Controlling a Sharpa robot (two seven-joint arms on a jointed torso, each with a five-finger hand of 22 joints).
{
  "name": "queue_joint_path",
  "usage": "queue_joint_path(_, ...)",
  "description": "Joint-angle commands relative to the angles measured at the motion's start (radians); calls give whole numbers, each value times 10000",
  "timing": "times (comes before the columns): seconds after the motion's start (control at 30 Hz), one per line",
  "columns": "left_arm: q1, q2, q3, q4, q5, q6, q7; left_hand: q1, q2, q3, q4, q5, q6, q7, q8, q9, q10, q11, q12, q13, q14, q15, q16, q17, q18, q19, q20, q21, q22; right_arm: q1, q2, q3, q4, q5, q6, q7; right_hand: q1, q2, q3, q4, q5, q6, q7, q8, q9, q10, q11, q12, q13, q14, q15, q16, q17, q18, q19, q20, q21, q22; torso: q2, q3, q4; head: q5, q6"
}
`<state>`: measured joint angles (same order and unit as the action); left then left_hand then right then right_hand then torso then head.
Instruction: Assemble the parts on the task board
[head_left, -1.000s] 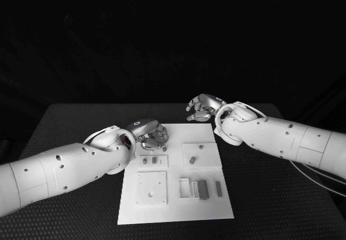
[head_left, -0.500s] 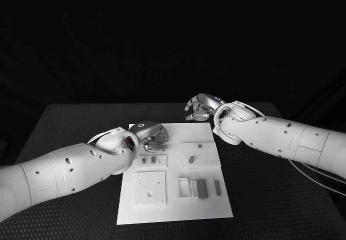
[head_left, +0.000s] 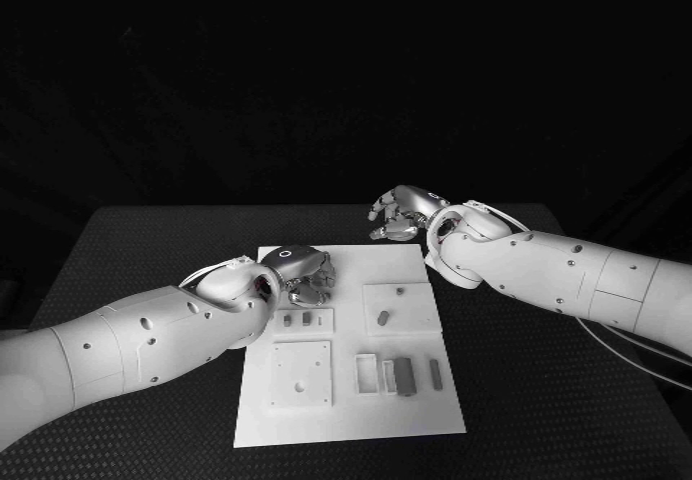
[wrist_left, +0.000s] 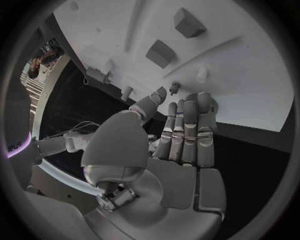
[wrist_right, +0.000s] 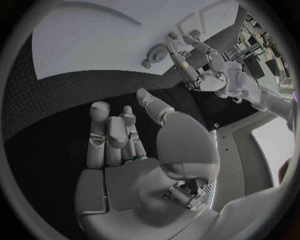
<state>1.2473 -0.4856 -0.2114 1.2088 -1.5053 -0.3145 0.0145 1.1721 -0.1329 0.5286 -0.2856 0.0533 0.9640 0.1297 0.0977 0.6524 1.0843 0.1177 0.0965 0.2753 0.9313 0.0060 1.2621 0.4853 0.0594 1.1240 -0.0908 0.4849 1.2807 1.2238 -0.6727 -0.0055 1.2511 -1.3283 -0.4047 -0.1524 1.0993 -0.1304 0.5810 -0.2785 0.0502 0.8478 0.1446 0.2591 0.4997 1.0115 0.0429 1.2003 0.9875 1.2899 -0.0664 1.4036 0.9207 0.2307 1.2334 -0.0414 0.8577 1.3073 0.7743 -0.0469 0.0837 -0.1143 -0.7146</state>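
The white task board (head_left: 353, 410) lies in the middle of the black desk (head_left: 130, 260), with small grey parts (head_left: 405, 378) in its near right section and others on the raised squares farther back. The left hand (head_left: 303, 278) hovers over the board's far left area, fingers extended together toward a small peg (wrist_left: 174, 88); it grips nothing. The right hand (head_left: 400, 214) hangs beyond the board's far edge over the desk, fingers loosely curled, holding nothing.
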Motion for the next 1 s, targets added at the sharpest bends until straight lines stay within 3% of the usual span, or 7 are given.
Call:
queue_joint_path(0.03, -1, 48, 6, -29, -131, 215, -62, -54, 46, -48, 8, -18, 6, 78, 58, -24, 138, 3, -34, -8, 55, 18, 50, 20, 600, 66, -11, 12, 27, -4, 17, 2, 19, -27, 55, 81, -95, 14, -17, 42, 31, -90, 139, -58, -15, -45, 19, 66, -11, -43, 15, -65, 6, 311, -17, -71, -43, 184, -19, -10, 24, -12, -20)
queue_joint_path(0.43, -35, 100, 7, -118, -302, 341, -125, 72, 204, 69, 4, -9, 165, 150, 183, -127, 502, -66, 37, 35, 212, -52, 268, 101, 655, 271, -67, 162, 192, -4, 33, 3, 12, -27, 56, 88, -100, 14, -18, 45, 31, -89, 139, -58, -15, -45, 19, 67, -12, -42, 15, -65, 7, 311, -15, -71, -43, 184, -7, -14, -5, -11, -25)
queue_joint_path(0.7, -48, 175, 6, -244, -309, 314, -97, 120, 239, 122, -1, -7, 205, 214, 221, -195, 602, -101, 29, 48, 287, -89, 378, 140, 674, 365, -103, 240, 282, -4, 41, 3, 13, -27, 52, 87, -103, 13, -17, 46, 31, -91, 140, -59, -16, -45, 19, 68, -13, -41, 15, -65, 7, 311, -14, -72, -44, 184, -11, 6, -1, -12, -31)
queue_joint_path(1.0, -163, 311, 8, -330, -312, 235, -66, 125, 273, 150, 10, -7, 203, 249, 225, -224, 607, -100, 10, 47, 290, -89, 394, 144, 673, 374, -105, 248, 305, -3, 45, 3, 19, -27, 55, 87, -104, 13, -16, 47, 31, -96, 140, -62, -17, -46, 20, 69, -14, -41, 15, -65, 8, 311, -11, -74, -45, 184, -10, 5, -2, -34, -42)
